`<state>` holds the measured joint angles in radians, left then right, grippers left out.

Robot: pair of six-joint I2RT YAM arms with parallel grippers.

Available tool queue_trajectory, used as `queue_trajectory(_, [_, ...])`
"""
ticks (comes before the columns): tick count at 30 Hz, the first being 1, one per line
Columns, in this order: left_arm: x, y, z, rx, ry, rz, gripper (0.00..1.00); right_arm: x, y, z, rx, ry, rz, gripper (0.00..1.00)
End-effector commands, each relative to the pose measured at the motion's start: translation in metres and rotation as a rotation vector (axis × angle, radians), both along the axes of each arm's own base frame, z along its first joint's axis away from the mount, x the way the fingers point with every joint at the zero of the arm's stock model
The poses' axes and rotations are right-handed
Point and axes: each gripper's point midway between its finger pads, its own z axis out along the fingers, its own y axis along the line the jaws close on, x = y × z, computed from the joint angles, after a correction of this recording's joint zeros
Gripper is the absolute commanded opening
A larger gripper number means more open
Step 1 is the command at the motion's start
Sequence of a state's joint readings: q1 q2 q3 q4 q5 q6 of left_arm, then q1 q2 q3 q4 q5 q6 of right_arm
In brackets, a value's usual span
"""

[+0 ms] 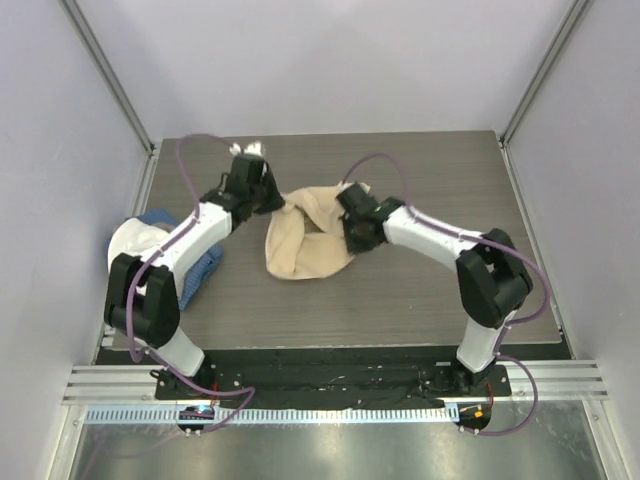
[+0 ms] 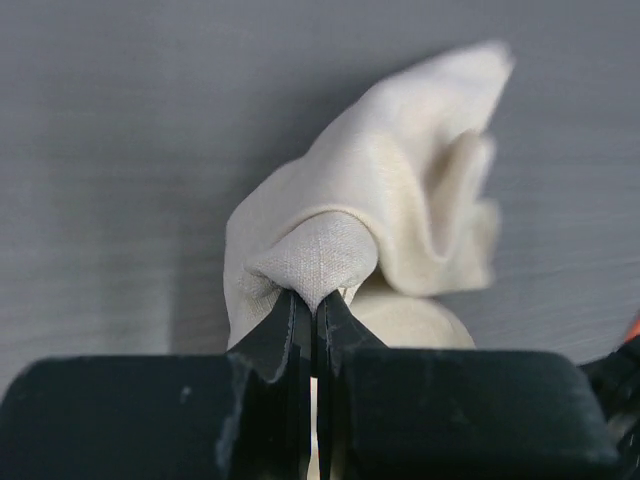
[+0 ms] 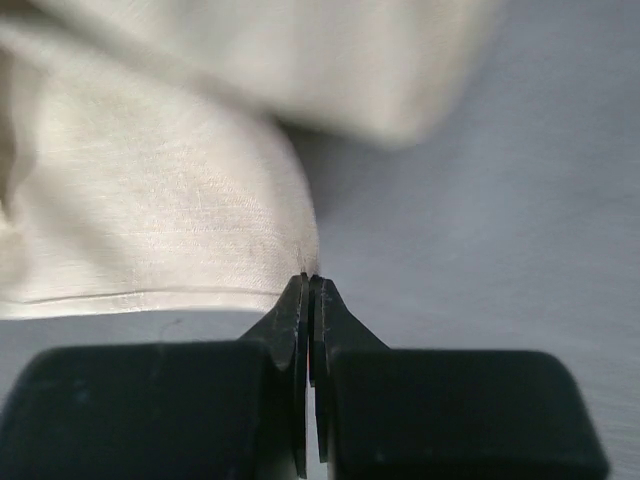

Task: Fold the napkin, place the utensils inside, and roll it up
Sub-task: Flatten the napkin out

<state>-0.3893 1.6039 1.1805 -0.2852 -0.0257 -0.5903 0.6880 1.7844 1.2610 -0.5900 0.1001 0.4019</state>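
Two-sided setup: left pincer (image 2: 315, 300) pinches fold on left of napkin (image 1: 305, 250); right pincer (image 3: 310, 285) pressed together at napkin's right edge, hold unclear.

Fixed overhead camera looks down from the near side onto the table (image 1: 420, 290); both wrist cameras, low and close, share the napkin (image 1: 300, 245) with it.

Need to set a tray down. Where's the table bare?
Bare table in front of the napkin, toward the near edge, and right of the right arm. Crowded: centre, where left gripper and right gripper pinch the napkin; left edge, blue cloth.
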Motion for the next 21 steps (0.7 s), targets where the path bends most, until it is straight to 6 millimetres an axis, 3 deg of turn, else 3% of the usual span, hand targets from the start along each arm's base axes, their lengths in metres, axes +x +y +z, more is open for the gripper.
queue_trajectory(1, [0.053,0.014,0.114,-0.119,-0.222,0.052,0.0,0.085,-0.057,0.154,0.009,-0.372,-0.112,0.01])
queue_trajectory(2, [0.063,0.014,0.15,-0.157,-0.293,0.05,0.0,0.092,-0.066,0.174,0.0,-0.416,-0.111,0.01])
queue_trajectory(3, [0.068,0.011,0.161,-0.181,-0.303,0.03,0.0,0.101,-0.081,0.194,-0.005,-0.459,-0.141,0.01])
queue_trajectory(4, [0.073,0.014,0.173,-0.195,-0.321,0.031,0.0,0.109,-0.09,0.228,0.001,-0.528,-0.166,0.01])
queue_trajectory(5, [0.08,0.019,0.205,-0.216,-0.38,0.034,0.0,0.112,-0.099,0.243,-0.013,-0.561,-0.17,0.01])
queue_trajectory(7, [0.085,0.019,0.214,-0.223,-0.385,0.026,0.0,0.114,-0.116,0.28,-0.015,-0.632,-0.208,0.01])
queue_trajectory(8, [0.086,0.021,0.228,-0.227,-0.409,0.028,0.0,0.112,-0.121,0.289,-0.017,-0.649,-0.217,0.01])
queue_trajectory(10, [0.081,0.023,0.232,-0.227,-0.419,0.032,0.0,0.103,-0.135,0.299,-0.027,-0.669,-0.239,0.01])
queue_trajectory(12, [0.075,0.029,0.203,-0.22,-0.367,0.073,0.0,0.096,-0.148,0.294,-0.045,-0.661,-0.265,0.01])
queue_trajectory(13, [0.072,0.04,0.192,-0.199,-0.36,0.134,0.01,0.093,-0.158,0.273,-0.073,-0.618,-0.281,0.01])
queue_trajectory(14, [0.06,0.047,0.166,-0.189,-0.33,0.159,0.01,0.086,-0.167,0.269,-0.077,-0.612,-0.3,0.01])
queue_trajectory(15, [0.054,0.057,0.154,-0.178,-0.323,0.211,0.02,0.082,-0.173,0.259,-0.084,-0.59,-0.312,0.01])
queue_trajectory(16, [0.049,0.062,0.14,-0.166,-0.308,0.234,0.02,0.074,-0.179,0.238,-0.096,-0.543,-0.321,0.01])
queue_trajectory(17, [0.035,0.067,0.114,-0.148,-0.259,0.243,0.03,0.067,-0.187,0.236,-0.094,-0.539,-0.336,0.01])
queue_trajectory(18, [0.028,0.067,0.101,-0.138,-0.225,0.233,0.05,0.063,-0.19,0.23,-0.099,-0.527,-0.342,0.01])
queue_trajectory(19, [0.02,0.065,0.088,-0.137,-0.19,0.218,0.12,0.057,-0.194,0.216,-0.116,-0.496,-0.35,0.01])
queue_trajectory(20, [0.006,0.055,0.064,-0.159,-0.113,0.162,0.19,0.053,-0.196,0.212,-0.118,-0.489,-0.352,0.01])
queue_trajectory(21, [-0.004,0.051,0.053,-0.17,-0.067,0.14,0.26,0.048,-0.196,0.211,-0.111,-0.486,-0.352,0.01])
